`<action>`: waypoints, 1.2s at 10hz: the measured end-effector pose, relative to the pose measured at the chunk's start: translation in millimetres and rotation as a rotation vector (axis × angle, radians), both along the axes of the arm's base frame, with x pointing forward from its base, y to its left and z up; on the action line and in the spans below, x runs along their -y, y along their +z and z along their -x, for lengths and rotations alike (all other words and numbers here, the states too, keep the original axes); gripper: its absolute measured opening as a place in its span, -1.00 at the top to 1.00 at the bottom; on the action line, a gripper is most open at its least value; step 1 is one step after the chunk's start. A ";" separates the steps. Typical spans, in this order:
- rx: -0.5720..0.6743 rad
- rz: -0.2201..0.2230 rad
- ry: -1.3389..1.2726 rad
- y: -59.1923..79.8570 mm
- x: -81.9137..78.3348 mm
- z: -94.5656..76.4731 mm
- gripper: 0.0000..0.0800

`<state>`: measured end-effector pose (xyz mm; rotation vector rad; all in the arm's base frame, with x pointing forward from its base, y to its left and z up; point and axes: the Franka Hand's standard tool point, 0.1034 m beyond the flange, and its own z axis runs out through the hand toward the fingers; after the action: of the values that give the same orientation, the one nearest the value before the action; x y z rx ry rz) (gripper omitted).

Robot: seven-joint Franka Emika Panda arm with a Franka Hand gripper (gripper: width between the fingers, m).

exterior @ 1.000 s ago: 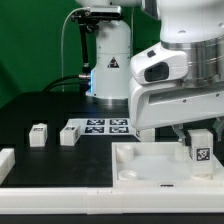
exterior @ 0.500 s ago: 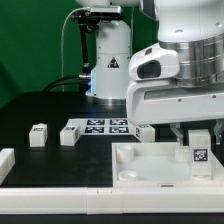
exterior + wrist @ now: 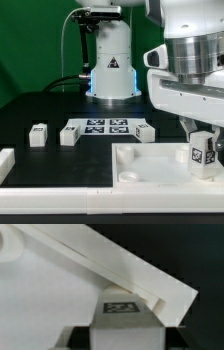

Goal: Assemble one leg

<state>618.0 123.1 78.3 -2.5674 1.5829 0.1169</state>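
The arm has shifted only slightly since the earlier frames, and the leg (image 3: 201,152) is in about the same place. The three spare legs (image 3: 68,133) and the marker board (image 3: 105,126) on the bench (image 3: 40,105) have stayed put.

The claw (image 3: 202,138) is closed on the leg. It holds the leg upright over the right end of the square part (image 3: 140,168); I cannot tell whether the leg touches it.

The step looks like twisting the leg into a corner socket. Doing it well probably means keeping the leg vertical, turning it in the socket, then letting go and turning back to grip again until it is tight.

Only the exterior view shows the spare legs and the leg's height. Only the wrist view shows the leg's tag (image 3: 121,308) just beside the part's raised rim (image 3: 130,272).
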 end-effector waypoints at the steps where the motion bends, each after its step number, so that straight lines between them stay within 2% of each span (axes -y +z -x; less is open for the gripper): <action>1: -0.008 -0.004 -0.060 0.1 -0.7 -0.1 0.26; 2: -0.018 -0.011 -0.127 0.3 -1.9 -0.2 0.26; 3: -0.012 -0.011 -0.085 -0.2 -2.0 0.0 0.08; 4: -0.006 -0.011 -0.039 -0.8 -2.2 0.4 0.08; 5: -0.001 -0.011 0.019 -2.3 -2.5 1.6 -0.41; 6: 0.011 -0.011 0.119 -2.6 -2.2 2.0 -0.56; 8: 0.059 -0.009 0.478 -0.6 -1.6 -0.5 -0.61; 11: 0.140 0.025 0.906 -0.8 6.3 -5.1 -0.62; 12: 0.193 0.065 1.079 2.4 6.4 -9.6 -0.62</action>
<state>627.7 116.7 80.7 -3.0317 0.0205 -0.0897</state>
